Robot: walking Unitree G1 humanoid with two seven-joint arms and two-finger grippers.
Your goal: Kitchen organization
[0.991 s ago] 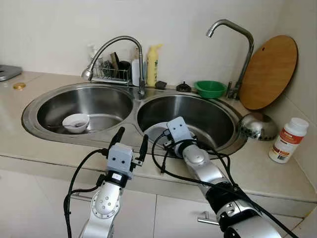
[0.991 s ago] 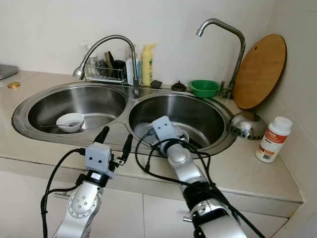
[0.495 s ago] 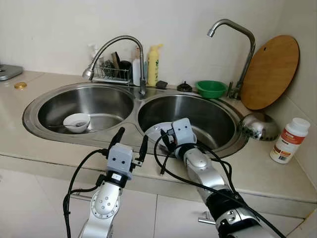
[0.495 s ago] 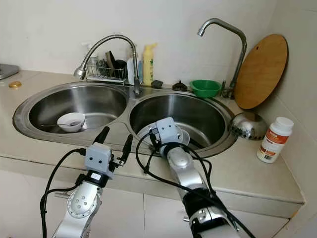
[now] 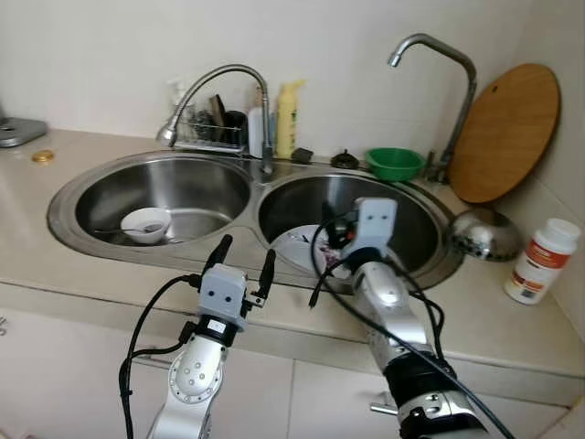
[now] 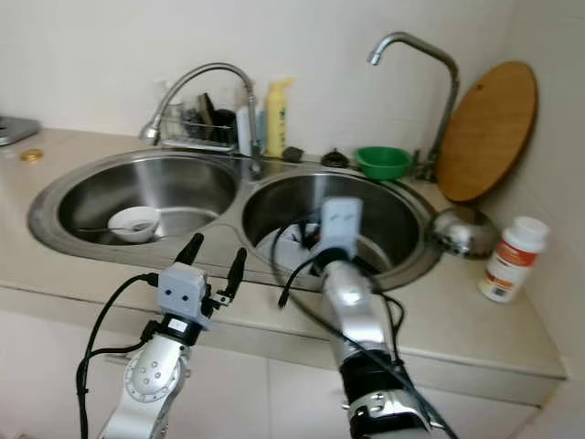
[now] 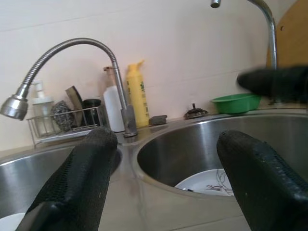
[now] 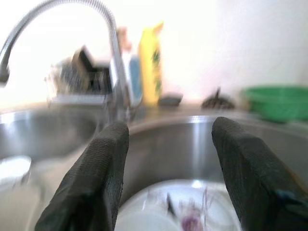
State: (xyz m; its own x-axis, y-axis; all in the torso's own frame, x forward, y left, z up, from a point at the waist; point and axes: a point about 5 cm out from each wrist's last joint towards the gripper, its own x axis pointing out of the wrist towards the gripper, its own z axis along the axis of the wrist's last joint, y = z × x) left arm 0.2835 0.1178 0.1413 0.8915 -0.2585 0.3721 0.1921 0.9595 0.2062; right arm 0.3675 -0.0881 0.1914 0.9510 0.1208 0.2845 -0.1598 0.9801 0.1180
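Silver and idle nearest the camera, the left gripper (image 5: pixel 243 259) hovers over the front lip of the bench (image 5: pixel 55 274), its black fingers (image 7: pixel 84 180) spread wide with nothing between them, in the same spot as a second ago. Just beyond it the right gripper (image 8: pixel 166 159) has changed most: a second ago its wrist lay low and leftward over the near rim of the right basin (image 5: pixel 416 215), and it has since swung rightward and risen, so its fingers now point about level toward the back wall, above that basin, wide apart and empty. I judge this to be a move up and away from the plate, not a grasp, since nothing is held. Below the fingers is the white plate (image 5: pixel 300 245), lying roughly flat on the basin floor near its front-left wall, face up, with a dark pattern and some residue; being round it has no real long axis, so the rim nearest the fingers seems the natural place to take it. Farther left, a small white bowl (image 5: pixel 146 222) sits upright in the left basin. At the back stand a yellow bottle (image 5: pixel 287 119), a green bowl (image 5: pixel 395 163) and a wooden board (image 5: pixel 505 133) leaning on the wall.
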